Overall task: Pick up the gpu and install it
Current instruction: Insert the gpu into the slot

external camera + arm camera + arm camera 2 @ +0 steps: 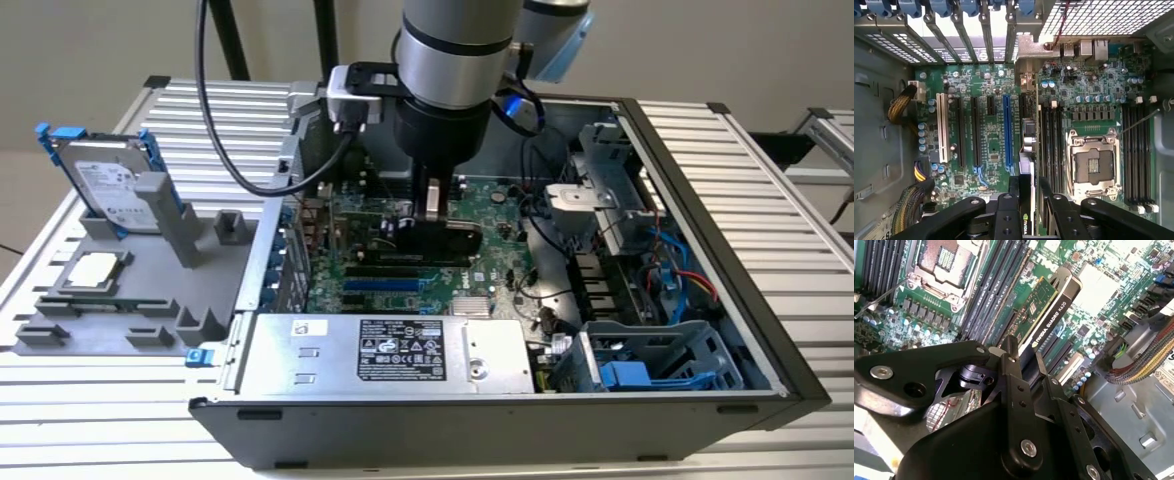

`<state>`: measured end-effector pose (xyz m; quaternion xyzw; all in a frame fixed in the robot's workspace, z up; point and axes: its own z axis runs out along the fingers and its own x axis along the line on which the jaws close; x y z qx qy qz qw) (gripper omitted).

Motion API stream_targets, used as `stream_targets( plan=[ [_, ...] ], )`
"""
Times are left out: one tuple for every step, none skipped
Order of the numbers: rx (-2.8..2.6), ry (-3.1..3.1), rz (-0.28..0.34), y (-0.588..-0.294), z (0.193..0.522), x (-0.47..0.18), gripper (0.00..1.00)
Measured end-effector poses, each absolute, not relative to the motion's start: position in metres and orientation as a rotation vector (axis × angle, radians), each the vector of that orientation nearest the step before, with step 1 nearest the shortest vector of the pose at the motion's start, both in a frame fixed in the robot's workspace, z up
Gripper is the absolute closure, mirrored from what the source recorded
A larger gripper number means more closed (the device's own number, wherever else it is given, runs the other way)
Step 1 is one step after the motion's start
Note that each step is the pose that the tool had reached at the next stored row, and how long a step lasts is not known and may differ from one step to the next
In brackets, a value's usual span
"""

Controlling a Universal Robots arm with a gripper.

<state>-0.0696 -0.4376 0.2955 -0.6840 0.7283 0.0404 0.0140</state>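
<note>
Black gpu between fingers.

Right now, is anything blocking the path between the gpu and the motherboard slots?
Nothing visible. The tool holds the gpu on edge above the motherboard, whose expansion slots look empty.

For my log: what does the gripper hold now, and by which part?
The gripper holds the gpu on edge above the motherboard, jaws shut on its upper long edge.
</note>
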Motion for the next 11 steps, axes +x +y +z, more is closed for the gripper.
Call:
stream_targets(
  plan=[
    [-2.13, 2.268, 0.125, -0.4381, 0.2945, -0.0696, 1.0],
    [-2.131, 2.269, 0.125, -0.4387, 0.2937, -0.0696, 1.0],
    [-2.132, 2.27, 0.124, -0.4393, 0.2928, -0.0696, 1.0],
    [-2.132, 2.271, 0.124, -0.4395, 0.2926, -0.0697, 1.0],
    [-2.132, 2.271, 0.124, -0.4395, 0.2927, -0.0697, 1.0],
    [-2.132, 2.271, 0.124, -0.4395, 0.2927, -0.0697, 1.0],
    [-2.133, 2.271, 0.124, -0.4395, 0.2927, -0.0697, 1.0],
    [-2.133, 2.271, 0.124, -0.4395, 0.2926, -0.0697, 1.0],
    [-2.133, 2.271, 0.124, -0.4395, 0.2926, -0.0697, 1.0],
    [-2.133, 2.271, 0.124, -0.4395, 0.2926, -0.0697, 1.0],
    [-2.133, 2.271, 0.124, -0.4395, 0.2926, -0.0697, 1.0]
  ],
)
